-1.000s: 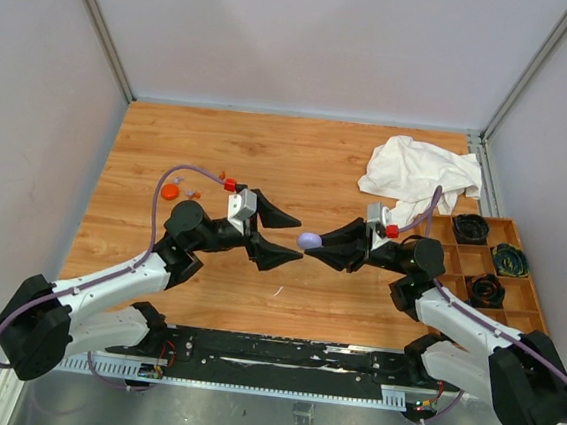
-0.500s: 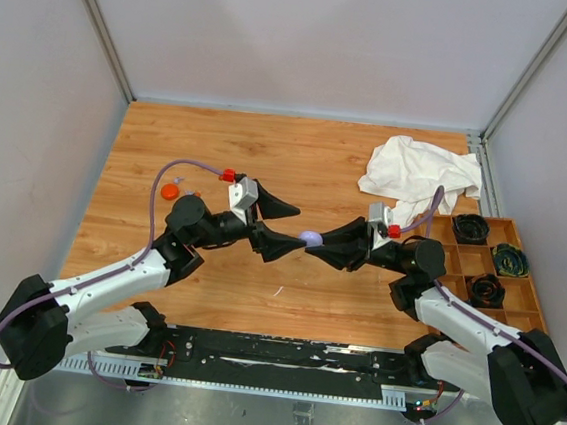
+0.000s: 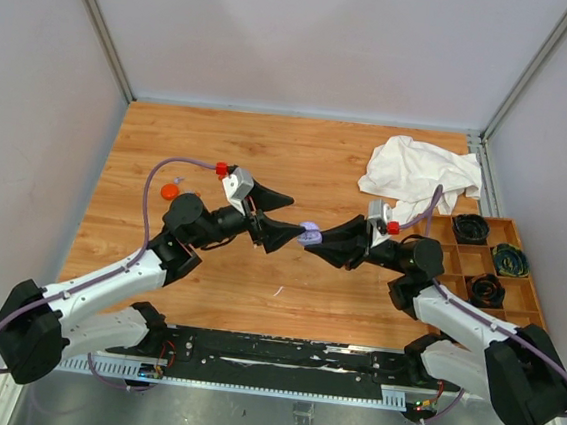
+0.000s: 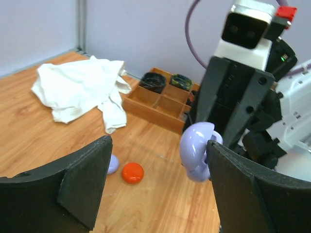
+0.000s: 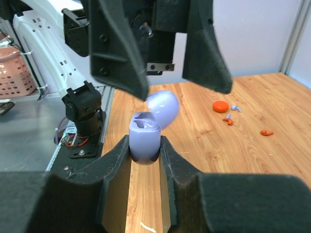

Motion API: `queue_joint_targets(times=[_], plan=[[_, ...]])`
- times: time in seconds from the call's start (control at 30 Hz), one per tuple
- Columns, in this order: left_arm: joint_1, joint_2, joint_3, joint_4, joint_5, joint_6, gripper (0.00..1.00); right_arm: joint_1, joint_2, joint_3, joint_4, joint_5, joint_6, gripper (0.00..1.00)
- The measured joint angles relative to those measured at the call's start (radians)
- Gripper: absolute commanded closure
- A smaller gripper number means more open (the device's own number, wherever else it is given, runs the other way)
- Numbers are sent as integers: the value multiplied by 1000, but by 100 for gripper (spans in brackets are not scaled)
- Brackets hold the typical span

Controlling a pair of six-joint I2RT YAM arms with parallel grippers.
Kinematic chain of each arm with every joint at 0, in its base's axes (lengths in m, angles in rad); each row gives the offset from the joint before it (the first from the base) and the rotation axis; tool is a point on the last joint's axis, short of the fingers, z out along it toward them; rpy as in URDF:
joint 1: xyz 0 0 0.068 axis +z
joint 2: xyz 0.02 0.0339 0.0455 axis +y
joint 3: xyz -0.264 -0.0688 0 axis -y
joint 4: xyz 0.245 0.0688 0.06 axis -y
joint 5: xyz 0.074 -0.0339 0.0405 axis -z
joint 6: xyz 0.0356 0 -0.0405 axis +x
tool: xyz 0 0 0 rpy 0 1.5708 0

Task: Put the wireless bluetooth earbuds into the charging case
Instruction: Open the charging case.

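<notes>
The lavender charging case stands upright above the table, and my right gripper is shut on its base. Its lid is flipped open over two bare sockets. My left gripper is open beside the case, with one finger right against the lid. In the top view both grippers meet at mid-table: left gripper, right gripper, case. Tiny lavender earbuds and orange-red earbuds lie loose on the wood at the far left.
An orange-red disc lies by the loose earbuds. Another orange-red disc and a lavender disc lie under the grippers. A crumpled white cloth is at the back right, beside a wooden tray of coiled cables.
My left gripper has risen, moved toward the back and opened wider at the case. The case lid, shut a second ago, now stands open. The right arm has held still.
</notes>
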Motion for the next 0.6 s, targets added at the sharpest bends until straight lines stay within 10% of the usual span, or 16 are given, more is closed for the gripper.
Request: queue_joint_targets(times=[0.6], plan=[[2, -42, 6, -104, -217, -18, 1, 1, 26, -4, 3, 22, -10, 88]])
